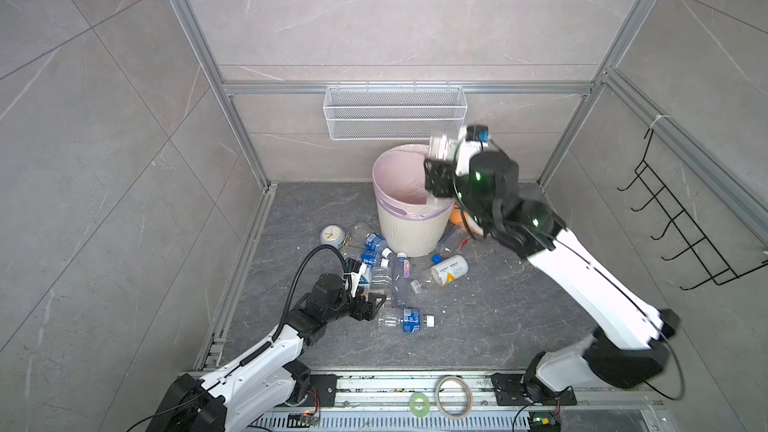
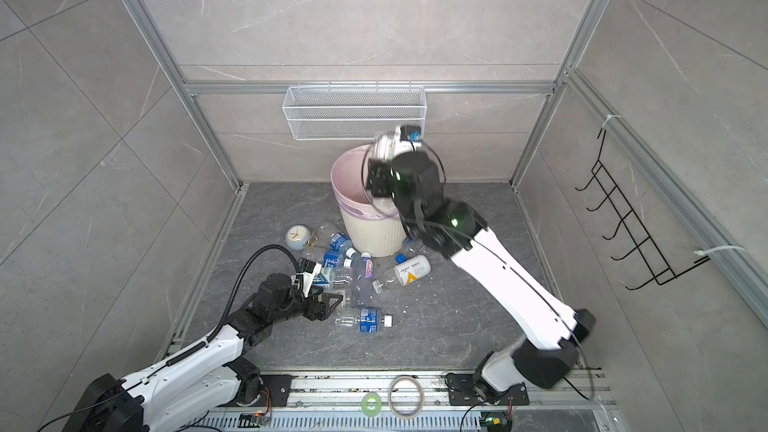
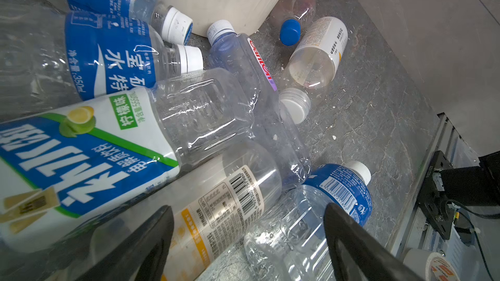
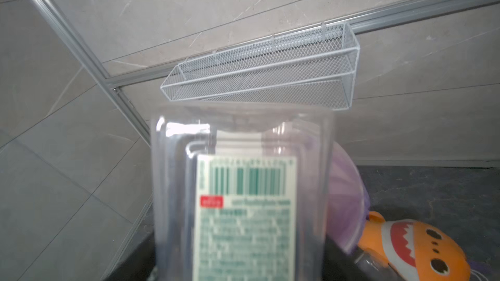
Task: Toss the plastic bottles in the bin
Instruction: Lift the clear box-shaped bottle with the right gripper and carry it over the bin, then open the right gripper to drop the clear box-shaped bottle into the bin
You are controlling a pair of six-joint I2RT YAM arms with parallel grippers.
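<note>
Presently the right gripper (image 1: 437, 170) is seen raised over the back right part of the rim of the bin (image 1: 409, 234), which stands by the middle of the floor's back edge. A clear square-sided bottle (image 4: 243, 185) is shown at this gripper, blurred, with a white label printed in green and a small red patch. Its long axis stands roughly upright, across the fingers, and its lower end lies about over the pink-lined rim rather than the middle of the mouth. Whether the jaws are spread or pinching the bottle cannot be told, since no fingers show in the wrist view and the top views are smeared. It is judged that the drop turns on this: if the bottle is let go here, it may catch the rim, so a slight carry toward the bin's centre would be safer.

The left gripper (image 3: 247, 208) is held low with its fingers spread and nothing pinched. It is set over the heap of plastic bottles (image 1: 376, 272) lying on their sides in front of the bin, toward the floor's left edge. Just ahead of its fingers lie a barcode-labelled bottle (image 3: 230, 201) and a blue-labelled bottle (image 3: 338, 193), the former roughly along the reach. The left arm is clearly the nearer to this heap. An orange plush shark (image 4: 416, 247) lies beside the bin's right.
</note>
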